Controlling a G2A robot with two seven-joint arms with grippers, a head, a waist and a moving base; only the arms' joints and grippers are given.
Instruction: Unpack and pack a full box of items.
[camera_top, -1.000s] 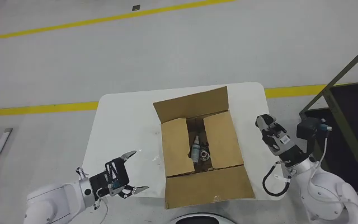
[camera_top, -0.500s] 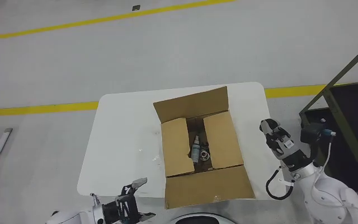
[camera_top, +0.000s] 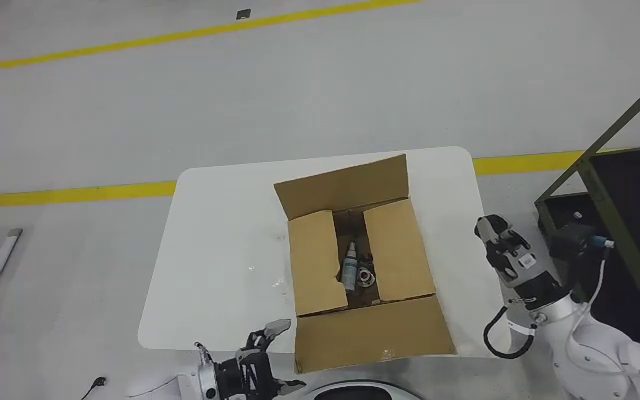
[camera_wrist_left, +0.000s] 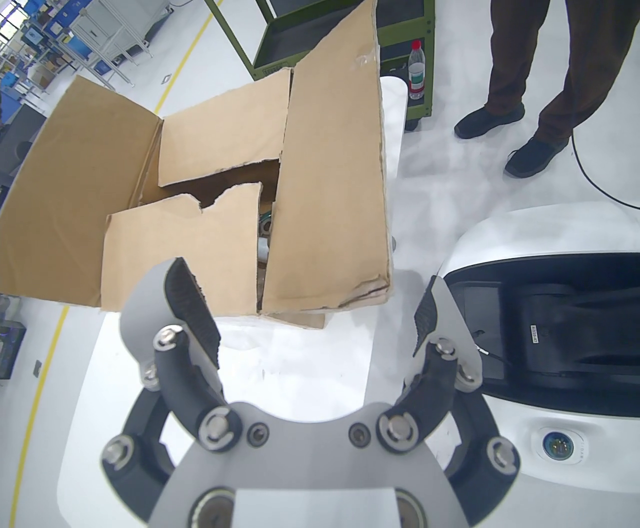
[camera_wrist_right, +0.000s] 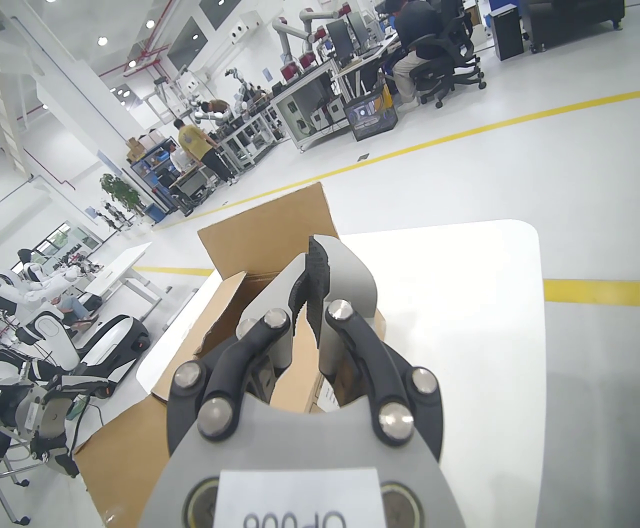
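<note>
A brown cardboard box (camera_top: 352, 262) stands on the white table (camera_top: 220, 250), its flaps partly open. Through the gap between the inner flaps I see a small bottle (camera_top: 350, 268) and a round metal piece (camera_top: 366, 274). My left gripper (camera_top: 278, 355) hangs open and empty off the table's near edge, beside the box's near left corner. In the left wrist view the left gripper (camera_wrist_left: 305, 305) faces the box (camera_wrist_left: 200, 190). My right gripper (camera_top: 496, 236) is shut with nothing in it, just past the table's right edge. In the right wrist view the right gripper (camera_wrist_right: 312, 280) points at the box (camera_wrist_right: 270, 235).
A green metal cart (camera_top: 600, 190) stands to the right of the table, close to the right arm. A plastic bottle (camera_wrist_left: 416, 70) sits on the cart's lower shelf. A person's legs (camera_wrist_left: 540, 75) are on the floor beyond it.
My left gripper has drawn back off the table toward the near edge and shifted right, staying open. The right gripper has pulled away from the box toward the right, staying shut.
</note>
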